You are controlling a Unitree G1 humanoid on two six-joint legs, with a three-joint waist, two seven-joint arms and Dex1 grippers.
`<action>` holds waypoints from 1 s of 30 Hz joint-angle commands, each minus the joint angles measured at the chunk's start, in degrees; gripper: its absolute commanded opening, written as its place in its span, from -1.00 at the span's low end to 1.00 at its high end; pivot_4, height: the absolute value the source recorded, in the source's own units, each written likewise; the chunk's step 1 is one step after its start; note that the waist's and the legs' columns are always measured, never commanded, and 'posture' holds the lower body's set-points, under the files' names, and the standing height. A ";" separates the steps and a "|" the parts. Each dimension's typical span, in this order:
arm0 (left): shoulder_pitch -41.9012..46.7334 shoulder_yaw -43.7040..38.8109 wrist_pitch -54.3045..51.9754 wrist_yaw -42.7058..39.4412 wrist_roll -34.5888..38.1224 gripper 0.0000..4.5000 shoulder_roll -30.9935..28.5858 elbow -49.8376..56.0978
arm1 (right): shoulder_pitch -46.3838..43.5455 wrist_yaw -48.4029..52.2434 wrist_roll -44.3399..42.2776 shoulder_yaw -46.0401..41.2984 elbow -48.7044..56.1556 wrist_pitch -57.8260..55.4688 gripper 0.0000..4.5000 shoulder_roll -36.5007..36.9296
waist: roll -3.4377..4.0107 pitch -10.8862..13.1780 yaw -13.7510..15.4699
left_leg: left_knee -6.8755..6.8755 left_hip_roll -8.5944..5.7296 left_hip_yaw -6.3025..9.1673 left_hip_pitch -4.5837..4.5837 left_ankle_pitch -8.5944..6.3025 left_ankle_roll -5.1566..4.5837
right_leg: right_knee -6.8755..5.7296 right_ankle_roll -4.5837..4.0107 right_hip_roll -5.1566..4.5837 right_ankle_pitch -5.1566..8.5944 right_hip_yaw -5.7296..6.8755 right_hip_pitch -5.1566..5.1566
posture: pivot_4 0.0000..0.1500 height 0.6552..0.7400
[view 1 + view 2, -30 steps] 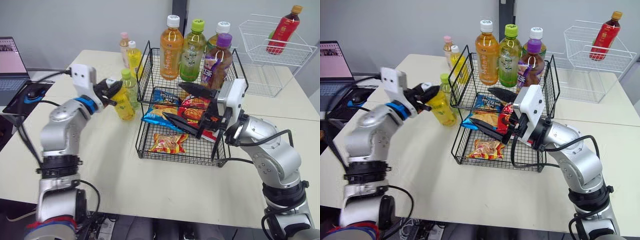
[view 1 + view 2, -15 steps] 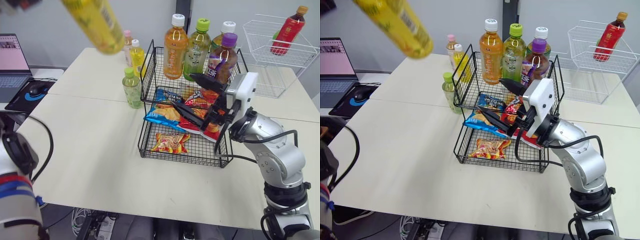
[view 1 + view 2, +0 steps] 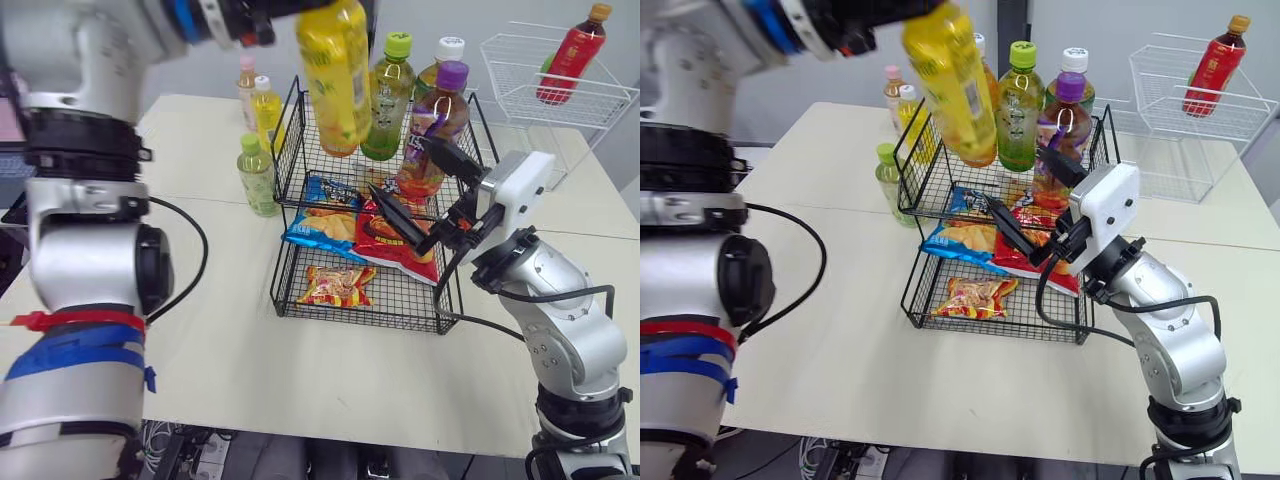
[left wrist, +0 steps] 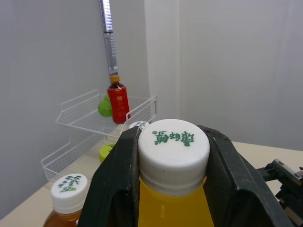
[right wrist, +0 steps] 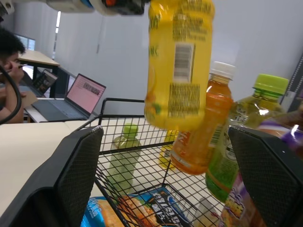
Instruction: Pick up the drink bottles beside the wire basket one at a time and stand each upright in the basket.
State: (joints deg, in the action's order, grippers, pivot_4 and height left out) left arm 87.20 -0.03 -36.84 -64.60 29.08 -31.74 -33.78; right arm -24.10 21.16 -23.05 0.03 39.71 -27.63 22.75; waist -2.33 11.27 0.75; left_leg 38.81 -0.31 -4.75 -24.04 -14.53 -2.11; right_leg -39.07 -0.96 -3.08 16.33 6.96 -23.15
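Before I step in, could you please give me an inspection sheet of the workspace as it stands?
Surface: beige table, no spills seen.
Job's things: yellow bottle held by its cap, raised over the black wire basket; purple-capped bottle and others stand inside; pale green bottle, small yellow bottle and pink-capped bottle stand beside it.
Clutter: snack packets in the basket.
Grippers: left gripper shut on the yellow bottle's cap; right gripper open over the basket.
Cables: black cables loop off both arms.
Surroundings: white wire rack holding a red bottle; laptop and a person off to the side.
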 commanded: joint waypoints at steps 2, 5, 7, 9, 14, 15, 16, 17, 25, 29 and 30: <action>-0.63 2.04 9.09 -1.82 -4.78 -0.40 3.47 -2.16 | 1.63 -2.99 1.07 -1.93 5.16 -1.23 1.00 0.38 | 0.01 0.00 -0.28 | -0.03 0.00 0.00 0.00 0.00 0.00 | 0.00 -0.01 0.01 0.01 0.00 -0.01 | 1.00 1.00; -0.56 1.89 10.88 -3.31 -5.72 -0.40 5.78 -5.21 | 2.43 -4.10 1.63 -1.95 6.43 -2.13 1.00 0.40 | 0.01 0.01 -0.38 | 0.00 0.00 -0.01 0.01 0.01 0.01 | -0.01 -0.01 0.01 0.01 0.00 -0.01 | 1.00 1.00; 0.03 2.01 12.71 -3.93 -6.94 -0.40 7.23 -8.15 | 3.03 -4.71 2.02 -1.97 7.33 -2.77 1.00 0.46 | 0.01 0.01 -0.47 | 0.02 0.00 -0.01 0.00 0.01 0.01 | -0.03 0.00 0.01 0.01 0.00 -0.01 | 1.00 1.00; 0.47 1.98 13.90 -4.38 -7.74 -0.40 8.22 -10.43 | 3.37 -5.23 2.12 -2.00 8.06 -3.39 1.00 0.54 | 0.01 0.01 -0.50 | 0.02 0.00 -0.02 0.01 0.01 0.01 | -0.03 0.00 0.01 0.01 -0.01 0.00 | 1.00 1.00; 0.42 1.39 16.05 -6.33 -8.30 0.14 10.01 -12.76 | 3.89 -5.96 1.98 -2.34 9.09 -4.35 1.00 0.92 | 0.02 0.00 -0.51 | 0.03 0.00 -0.02 0.02 0.01 0.01 | -0.04 0.00 0.01 0.01 -0.02 0.00 | 1.00 1.00; 0.46 1.14 16.10 -6.58 -8.18 0.29 10.11 -12.88 | 3.93 -6.06 1.95 -2.26 9.24 -4.46 1.00 0.92 | 0.02 0.00 -0.53 | 0.03 0.00 -0.02 0.02 0.01 0.00 | -0.04 0.00 0.01 0.01 -0.02 0.00 | 1.00 1.00; 0.83 0.62 15.99 -6.42 -7.98 0.45 10.02 -13.01 | 3.87 -6.04 1.82 -2.21 9.28 -4.52 1.00 0.95 | 0.02 0.00 -0.54 | 0.04 0.00 -0.02 0.02 0.01 0.01 | -0.05 0.00 0.01 0.01 -0.02 0.00 | 1.00 1.00; 1.13 0.19 15.87 -6.30 -7.88 0.57 9.95 -13.12 | 3.82 -6.01 1.73 -2.17 9.29 -4.55 1.00 0.97 | 0.02 0.00 -0.63 | 0.04 0.00 -0.02 0.02 0.01 0.00 | -0.05 0.00 0.02 0.01 -0.02 0.00 | 1.00 1.00; -4.10 -6.71 7.83 -2.71 -3.81 0.99 3.30 -3.14 | 2.68 -1.51 -0.41 -0.34 7.15 -4.44 1.00 2.13 | 0.06 -0.02 -1.15 | 0.03 0.01 -0.03 0.08 0.02 0.01 | -0.13 -0.01 0.04 0.01 -0.05 0.00 | 1.00 1.00; -13.89 -13.42 0.79 6.03 -1.04 0.99 -2.26 9.75 | 0.63 2.49 -3.49 0.74 4.43 -4.45 1.00 1.93 | 0.19 -0.10 -1.18 | 0.08 0.02 -0.01 0.19 0.07 0.09 | -0.28 -0.01 0.04 0.01 -0.11 0.03 | 1.00 1.00; -16.41 -15.52 0.20 9.03 -1.26 0.99 -3.97 11.93 | -0.08 3.54 -4.27 0.97 3.36 -4.26 1.00 1.77 | 0.19 -0.10 -1.22 | 0.11 0.01 -0.01 0.18 0.08 0.09 | -0.34 -0.02 0.03 0.01 -0.11 0.04 | 1.00 1.00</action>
State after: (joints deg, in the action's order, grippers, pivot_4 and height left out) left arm 71.36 -11.69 -35.23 -59.88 26.84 -33.50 -26.78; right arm -22.96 23.10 -25.69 1.56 43.00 -32.62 24.40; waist -2.14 11.17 -0.47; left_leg 38.94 -0.30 -4.76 -23.85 -14.43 -2.03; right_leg -39.45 -0.97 -3.05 16.33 6.83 -23.12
